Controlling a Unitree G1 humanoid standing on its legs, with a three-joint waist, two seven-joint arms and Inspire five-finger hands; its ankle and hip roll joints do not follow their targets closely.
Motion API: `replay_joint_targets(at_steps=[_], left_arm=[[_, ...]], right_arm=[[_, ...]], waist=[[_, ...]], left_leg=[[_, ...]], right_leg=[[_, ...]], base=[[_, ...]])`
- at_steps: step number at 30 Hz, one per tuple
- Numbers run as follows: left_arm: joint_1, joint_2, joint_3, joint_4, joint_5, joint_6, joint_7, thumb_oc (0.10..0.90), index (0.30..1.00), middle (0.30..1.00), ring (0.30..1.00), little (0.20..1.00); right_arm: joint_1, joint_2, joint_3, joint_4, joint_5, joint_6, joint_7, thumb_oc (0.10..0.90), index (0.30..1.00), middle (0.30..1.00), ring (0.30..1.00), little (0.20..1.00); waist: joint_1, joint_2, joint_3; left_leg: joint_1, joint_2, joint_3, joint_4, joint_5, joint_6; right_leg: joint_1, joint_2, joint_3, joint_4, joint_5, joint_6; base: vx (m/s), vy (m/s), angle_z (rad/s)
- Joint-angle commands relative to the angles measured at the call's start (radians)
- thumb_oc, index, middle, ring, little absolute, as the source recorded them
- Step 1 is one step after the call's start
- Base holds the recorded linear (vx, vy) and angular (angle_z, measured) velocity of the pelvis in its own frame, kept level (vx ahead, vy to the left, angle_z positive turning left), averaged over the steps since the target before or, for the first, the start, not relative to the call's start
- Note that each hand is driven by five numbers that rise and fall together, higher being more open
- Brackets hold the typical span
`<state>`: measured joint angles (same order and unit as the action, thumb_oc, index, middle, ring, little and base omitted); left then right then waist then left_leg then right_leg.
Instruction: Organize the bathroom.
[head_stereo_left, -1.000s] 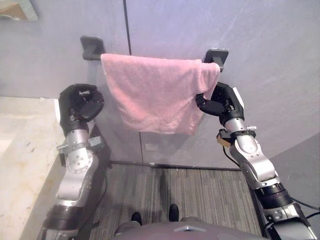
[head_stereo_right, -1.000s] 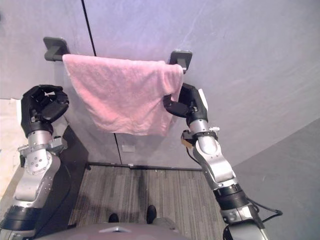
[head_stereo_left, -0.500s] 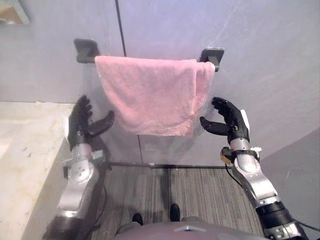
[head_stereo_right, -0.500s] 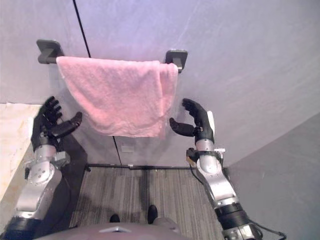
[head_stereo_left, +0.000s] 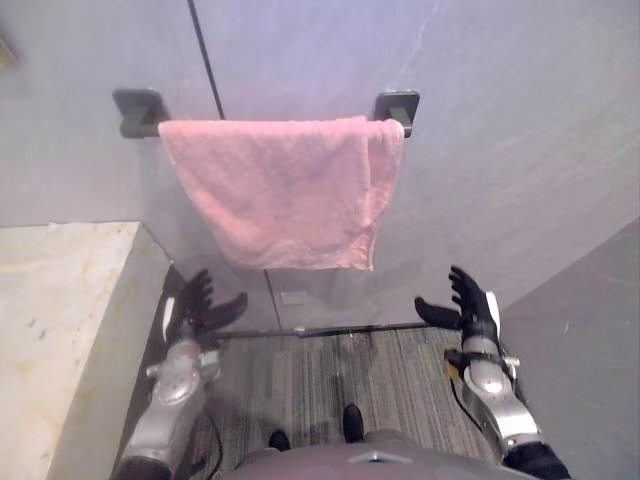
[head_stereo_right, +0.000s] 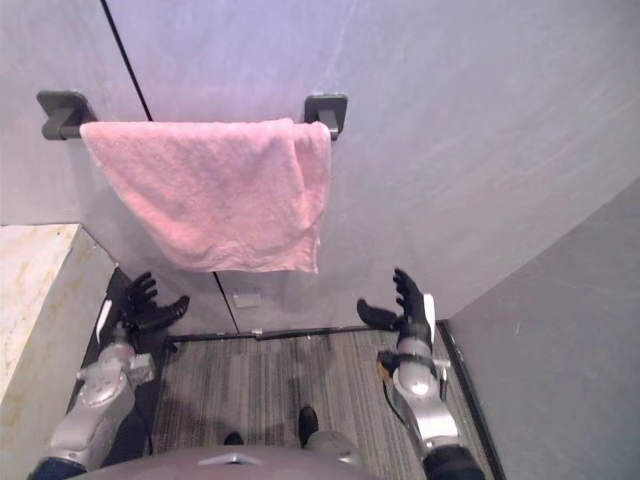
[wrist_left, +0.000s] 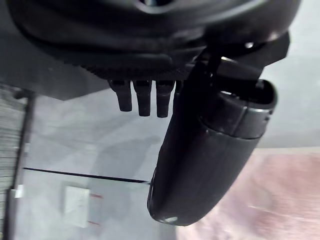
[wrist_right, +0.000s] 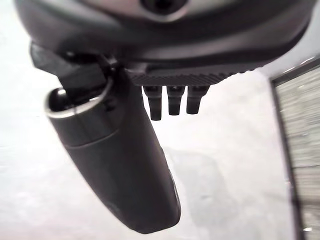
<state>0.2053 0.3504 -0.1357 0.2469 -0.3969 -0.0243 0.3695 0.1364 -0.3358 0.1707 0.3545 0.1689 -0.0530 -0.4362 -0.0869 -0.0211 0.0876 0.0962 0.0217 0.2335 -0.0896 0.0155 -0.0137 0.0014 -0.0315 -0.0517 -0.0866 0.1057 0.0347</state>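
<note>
A pink towel (head_stereo_left: 285, 190) hangs draped over a dark wall rail (head_stereo_left: 142, 108), bunched a little at its right end near the bracket (head_stereo_left: 399, 103). Both hands are low, well below the towel and apart from it. My left hand (head_stereo_left: 195, 312) is open with straight fingers near the counter's side. My right hand (head_stereo_left: 468, 303) is open too, thumb out, below and right of the towel. The left wrist view shows its fingers (wrist_left: 142, 97) straight and a patch of the pink towel (wrist_left: 265, 200) beyond. In the right wrist view the fingers (wrist_right: 172, 100) are straight and hold nothing.
A pale marble counter (head_stereo_left: 55, 330) fills the lower left. The grey wall (head_stereo_left: 500, 130) carries the rail. Striped grey flooring (head_stereo_left: 350, 380) lies below, with a darker grey panel (head_stereo_left: 600, 340) at the right.
Both hands have opened and dropped away from the towel, the right one letting go of its edge. The camera has shifted, so the rail sits farther left.
</note>
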Motion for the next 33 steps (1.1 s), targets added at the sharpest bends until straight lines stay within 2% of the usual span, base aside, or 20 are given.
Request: replay_joint_targets(at_steps=[1,3,5,6,7,10,13,15,16,17,20,22,23,26,28,29,30,31,32,33], left_arm=[[-0.043,-0.001,-0.003,0.063,-0.007,-0.106,0.011,0.800,0.900,0.900,0.900,0.900],[-0.046,-0.008,-0.015,0.131,0.020,-0.131,0.022,0.800,0.900,0.900,0.900,0.900],[-0.067,-0.023,-0.037,0.289,0.055,-0.152,0.036,0.800,0.900,0.900,0.900,0.900],[-0.069,-0.023,-0.037,0.292,0.056,-0.155,0.037,0.800,0.900,0.900,0.900,0.900],[-0.079,-0.030,-0.045,0.372,0.070,-0.161,0.040,0.800,0.900,0.900,0.900,0.900],[-0.102,-0.063,-0.031,0.575,0.056,-0.144,0.010,0.800,0.900,0.900,0.900,0.900],[-0.124,-0.087,-0.025,0.748,0.075,-0.161,-0.017,0.800,0.900,0.900,0.900,0.900],[-0.137,-0.107,-0.018,0.838,0.016,-0.113,-0.056,0.800,0.900,0.900,0.900,0.900],[-0.140,-0.110,-0.015,0.856,0.024,-0.118,-0.059,0.800,0.900,0.900,0.900,0.900],[-0.149,-0.115,-0.015,0.922,0.046,-0.065,-0.099,0.800,0.900,0.900,0.900,0.900],[-0.162,-0.120,-0.031,0.976,0.124,0.011,-0.142,0.800,0.900,0.900,0.900,0.900],[-0.171,-0.117,-0.042,0.988,0.134,0.029,-0.145,0.800,0.900,0.900,0.900,0.900],[-0.186,-0.111,-0.052,0.992,0.117,0.066,-0.172,0.800,0.900,0.900,0.900,0.900],[-0.213,-0.107,-0.066,0.997,0.110,0.062,-0.174,0.800,0.900,0.900,0.900,0.900],[-0.225,-0.104,-0.074,1.002,0.104,0.056,-0.180,0.800,0.900,0.900,0.900,0.900],[-0.232,-0.101,-0.083,1.011,0.117,0.048,-0.183,0.800,0.900,0.900,0.900,0.900],[-0.233,-0.102,-0.081,1.011,0.140,0.040,-0.178,0.800,0.900,0.900,0.900,0.900],[-0.234,-0.103,-0.080,1.010,0.143,0.040,-0.175,0.800,0.900,0.900,0.900,0.900],[-0.234,-0.102,-0.072,1.016,0.157,0.039,-0.171,0.800,0.900,0.900,0.900,0.900],[-0.240,-0.103,-0.068,1.023,0.173,0.040,-0.175,0.800,0.900,0.900,0.900,0.900]], right_arm=[[-0.063,-0.005,-0.030,-0.005,-0.095,-0.169,-0.100,0.800,0.900,0.900,0.900,0.900],[-0.062,-0.007,-0.018,0.033,-0.130,-0.177,-0.116,0.800,0.900,0.900,0.900,0.900],[-0.063,-0.008,0.003,0.143,-0.090,-0.197,-0.141,0.800,0.900,0.900,0.900,0.900],[-0.064,-0.008,0.003,0.145,-0.088,-0.198,-0.141,0.800,0.900,0.900,0.900,0.900],[-0.061,-0.008,0.013,0.204,-0.082,-0.213,-0.145,0.800,0.900,0.900,0.900,0.900],[-0.059,0.005,0.025,0.346,-0.077,-0.219,-0.126,0.800,0.900,0.900,0.900,0.900],[-0.050,0.024,0.025,0.486,-0.072,-0.246,-0.077,0.800,0.900,0.900,0.900,0.900],[-0.040,0.044,0.030,0.567,-0.063,-0.236,-0.037,0.800,0.900,0.900,0.900,0.900],[-0.038,0.048,0.031,0.580,-0.051,-0.239,-0.033,0.800,0.900,0.900,0.900,0.900],[-0.037,0.065,0.023,0.640,-0.005,-0.263,-0.003,0.800,0.900,0.900,0.900,0.900],[-0.044,0.085,0.014,0.696,0.001,-0.285,0.046,0.800,0.900,0.900,0.900,0.900],[-0.050,0.094,0.014,0.711,0.003,-0.290,0.075,0.800,0.900,0.900,0.900,0.900],[-0.070,0.107,0.024,0.718,0.033,-0.262,0.111,0.800,0.900,0.900,0.900,0.900],[-0.108,0.099,0.030,0.735,0.059,-0.229,0.152,0.800,0.900,0.900,0.900,0.900],[-0.138,0.091,0.036,0.764,0.089,-0.216,0.181,0.800,0.900,0.900,0.900,0.900],[-0.149,0.093,0.039,0.777,0.111,-0.210,0.190,0.800,0.900,0.900,0.900,0.900],[-0.158,0.090,0.044,0.781,0.122,-0.202,0.198,0.800,0.900,0.900,0.900,0.900],[-0.160,0.089,0.045,0.780,0.124,-0.194,0.206,0.800,0.900,0.900,0.900,0.900],[-0.163,0.080,0.052,0.785,0.143,-0.164,0.241,0.800,0.900,0.900,0.900,0.900],[-0.162,0.075,0.053,0.786,0.150,-0.169,0.244,0.800,0.900,0.900,0.900,0.900]], waist=[[-0.013,0.003,-0.005],[-0.015,0.004,-0.004],[-0.022,0.005,-0.003],[-0.022,0.005,-0.003],[-0.026,0.005,-0.002],[-0.029,0.004,-0.004],[-0.032,0.001,-0.005],[-0.035,-0.004,-0.006],[-0.036,-0.005,-0.005],[-0.039,-0.009,-0.003],[-0.044,-0.007,0.001],[-0.043,-0.001,0.003],[-0.042,0.009,0.008],[-0.043,0.036,0.026],[-0.024,0.043,0.033],[-0.013,0.038,0.036],[0.001,0.028,0.041],[0.004,0.025,0.044],[0.009,0.019,0.059],[0.007,0.016,0.071]], left_leg=[[0.009,-0.019,-0.016,0.002,-0.049,0.035],[0.007,-0.022,-0.014,0.002,-0.050,0.037],[0.001,-0.023,-0.016,0.002,-0.051,0.037],[0.001,-0.024,-0.016,0.002,-0.051,0.037],[-0.001,-0.024,-0.018,0.002,-0.051,0.036],[-0.008,-0.025,-0.022,0.002,-0.045,0.034],[-0.017,-0.027,-0.021,0.002,-0.040,0.034],[-0.029,-0.025,-0.017,0.002,-0.032,0.030],[-0.031,-0.024,-0.016,0.002,-0.030,0.029],[-0.037,-0.019,-0.017,0.002,-0.024,0.025],[-0.045,-0.006,-0.024,0.002,-0.015,0.026],[-0.051,0.001,-0.024,0.002,-0.011,0.030],[-0.061,0.014,-0.025,0.002,-0.001,0.040],[-0.092,0.050,-0.040,0.002,0.040,0.040],[-0.150,0.078,-0.051,0.002,0.078,0.019],[-0.181,0.079,-0.061,0.002,0.092,0.009],[-0.207,0.091,-0.080,0.002,0.112,-0.011],[-0.211,0.094,-0.084,0.002,0.115,-0.015],[-0.237,0.127,-0.095,0.002,0.121,-0.033],[-0.248,0.139,-0.093,0.002,0.120,-0.040]], right_leg=[[0.045,-0.005,-0.029,-0.001,-0.025,0.082],[0.044,-0.008,-0.030,-0.001,-0.025,0.085],[0.041,-0.010,-0.035,-0.001,-0.024,0.090],[0.041,-0.010,-0.035,-0.001,-0.024,0.090],[0.041,-0.010,-0.036,-0.001,-0.025,0.092],[0.036,-0.012,-0.037,-0.001,-0.018,0.096],[0.028,-0.016,-0.038,-0.001,-0.010,0.102],[0.019,-0.019,-0.048,-0.001,-0.002,0.109],[0.018,-0.019,-0.050,-0.001,-0.001,0.110],[0.019,-0.016,-0.052,-0.001,0.000,0.110],[0.018,-0.014,-0.043,0.041,-0.028,0.103],[0.011,-0.022,-0.042,0.101,-0.052,0.103],[-0.020,-0.036,-0.031,0.232,-0.064,0.114],[-0.055,-0.018,0.037,0.388,-0.091,0.107],[0.000,0.012,0.070,0.341,-0.172,0.083],[0.048,0.027,0.078,0.291,-0.210,0.065],[0.092,0.044,0.089,0.219,-0.225,0.041],[0.102,0.048,0.091,0.201,-0.224,0.037],[0.110,0.053,0.097,0.176,-0.222,0.024],[0.117,0.055,0.095,0.166,-0.219,0.017]], base=[[-0.03,0.024,-0.05],[-0.04,0.025,-0.04],[-0.06,0.031,-0.01],[-0.04,0.020,0.00],[-0.03,0.023,0.01],[-0.02,0.030,0.01],[-0.04,0.028,-0.02],[-0.06,0.002,-0.03],[-0.10,-0.061,-0.02],[-0.11,-0.087,-0.04],[-0.19,-0.130,-0.07],[-0.24,-0.132,-0.07],[-0.27,-0.139,-0.14],[-0.35,-0.208,0.01],[-0.28,-0.265,0.32],[-0.23,-0.292,0.65],[-0.20,-0.251,0.58],[-0.31,-0.302,0.51],[-0.31,-0.250,0.37],[-0.31,-0.224,0.42]])
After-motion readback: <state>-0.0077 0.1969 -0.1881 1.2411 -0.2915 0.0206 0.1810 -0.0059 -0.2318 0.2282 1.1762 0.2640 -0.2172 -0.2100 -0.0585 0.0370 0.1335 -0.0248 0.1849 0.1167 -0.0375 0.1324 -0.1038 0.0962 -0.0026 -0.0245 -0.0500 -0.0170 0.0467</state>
